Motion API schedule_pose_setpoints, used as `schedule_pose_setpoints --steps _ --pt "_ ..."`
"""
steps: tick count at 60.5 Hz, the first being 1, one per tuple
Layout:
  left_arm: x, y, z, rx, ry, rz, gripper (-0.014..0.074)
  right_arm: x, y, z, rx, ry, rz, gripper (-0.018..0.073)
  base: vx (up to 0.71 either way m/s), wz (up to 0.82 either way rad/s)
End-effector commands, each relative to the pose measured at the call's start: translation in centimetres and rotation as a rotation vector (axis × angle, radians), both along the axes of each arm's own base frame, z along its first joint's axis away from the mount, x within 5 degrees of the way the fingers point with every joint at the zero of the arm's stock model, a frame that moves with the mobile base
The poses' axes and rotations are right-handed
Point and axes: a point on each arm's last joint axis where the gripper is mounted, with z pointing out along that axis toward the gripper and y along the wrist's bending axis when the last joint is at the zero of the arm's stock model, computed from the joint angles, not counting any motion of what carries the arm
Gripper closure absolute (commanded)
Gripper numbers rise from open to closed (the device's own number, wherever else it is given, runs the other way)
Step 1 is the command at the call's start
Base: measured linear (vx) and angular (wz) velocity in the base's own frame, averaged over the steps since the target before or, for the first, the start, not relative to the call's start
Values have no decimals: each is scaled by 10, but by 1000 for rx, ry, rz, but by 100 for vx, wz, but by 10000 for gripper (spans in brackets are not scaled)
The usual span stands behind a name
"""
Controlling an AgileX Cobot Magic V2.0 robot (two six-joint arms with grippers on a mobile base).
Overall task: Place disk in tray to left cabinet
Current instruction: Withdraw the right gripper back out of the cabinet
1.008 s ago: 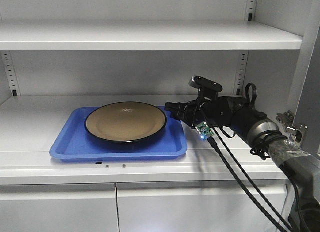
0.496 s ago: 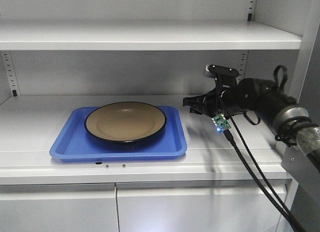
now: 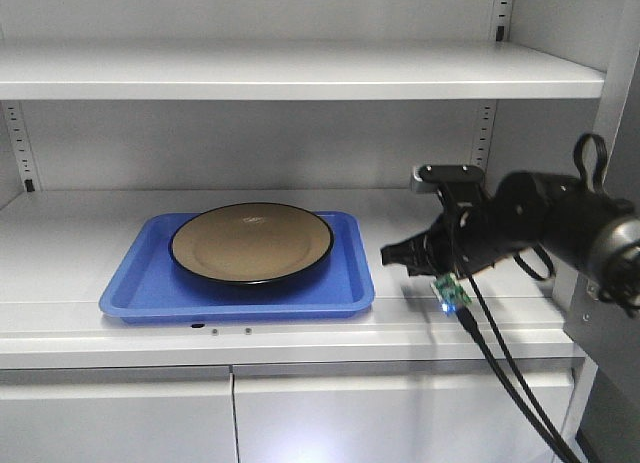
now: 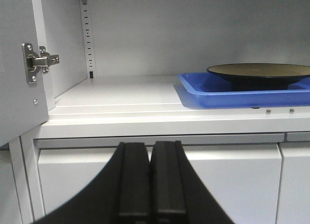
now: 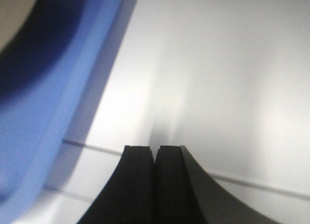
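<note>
A shallow bright blue plastic tray [image 3: 238,283] with a raised rim sits on the middle shelf of the light grey metal cabinet [image 3: 300,73], toward the left. Inside the tray lies the round plate with a shiny tan middle and a black rim [image 3: 251,242]. It rests flat and fills most of the tray.

To the right of the tray, the black right gripper [image 3: 392,255] hangs just above the shelf, near the tray's right edge but not touching it. Its two fingers [image 5: 140,185] are pressed together with nothing between them. Black cables hang down from the arm.

The left gripper [image 4: 150,185] is in front of the shelf, on the left side. Its fingers are pressed together too, holding nothing.

The right arm is cut off at the picture's right edge.
</note>
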Motion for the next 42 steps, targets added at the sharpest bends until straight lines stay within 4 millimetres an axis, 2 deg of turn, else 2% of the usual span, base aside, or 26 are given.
schedule_pose_setpoints --steps 1,5,26,34,42 --pt "1 0 -4 -4 -42 3 604 -28 -12 54 35 -258 -28 545 0 0" --pt "1 0 -4 -4 -42 3 604 -45 -17 57 41 -299 -38 573 0 0" --pt "1 0 -4 -4 -42 3 604 -150 -42 67 43 -362 -47 568 0 0" --pt "1 0 -4 -4 -42 3 604 -193 -51 57 44 -351 -47 568 0 0" --pt "1 0 -4 -4 -42 3 604 -235 -61 36 44 -368 -52 568 0 0"
